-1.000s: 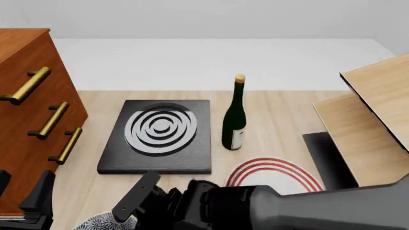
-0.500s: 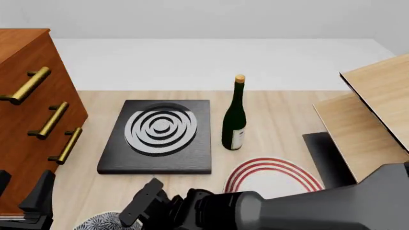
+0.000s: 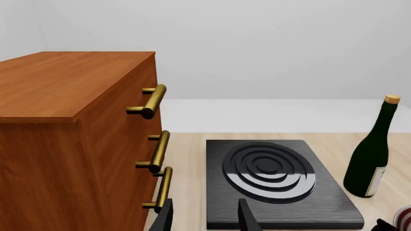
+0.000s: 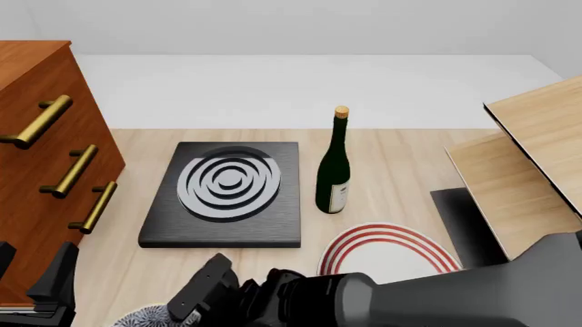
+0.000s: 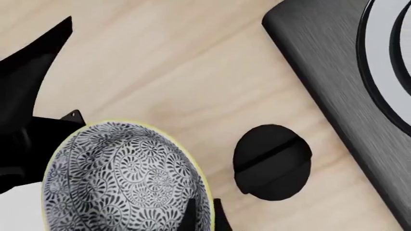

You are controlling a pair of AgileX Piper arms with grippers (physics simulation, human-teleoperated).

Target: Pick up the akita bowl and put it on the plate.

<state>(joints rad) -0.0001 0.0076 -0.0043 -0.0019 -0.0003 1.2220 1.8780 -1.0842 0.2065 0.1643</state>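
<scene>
The akita bowl (image 5: pixel 125 175), dark floral pattern with a pale yellow rim, stands on the wooden table; in the front view only its edge (image 4: pixel 144 317) shows at the bottom left. My right gripper (image 5: pixel 203 219) sits over the bowl's rim with its two fingertips close together, one on each side of the wall. In the front view the right gripper (image 4: pixel 202 294) is low above the bowl, and the arm hides most of it. The plate (image 4: pixel 386 246), white with red rings, lies to the bowl's right, half covered by the arm. My left gripper (image 3: pixel 205 219) is open and holds nothing.
A black slab with grey rings (image 4: pixel 227 192) lies behind the bowl, with a small black knob (image 5: pixel 272 161) between them. A wine bottle (image 4: pixel 334 167) stands behind the plate. A wooden dresser (image 4: pixel 46 163) fills the left side. Wooden boards (image 4: pixel 523 170) lean at the right.
The right gripper came down onto the bowl's rim over the first half second and has hardly moved since. The bowl and the left arm stayed put.
</scene>
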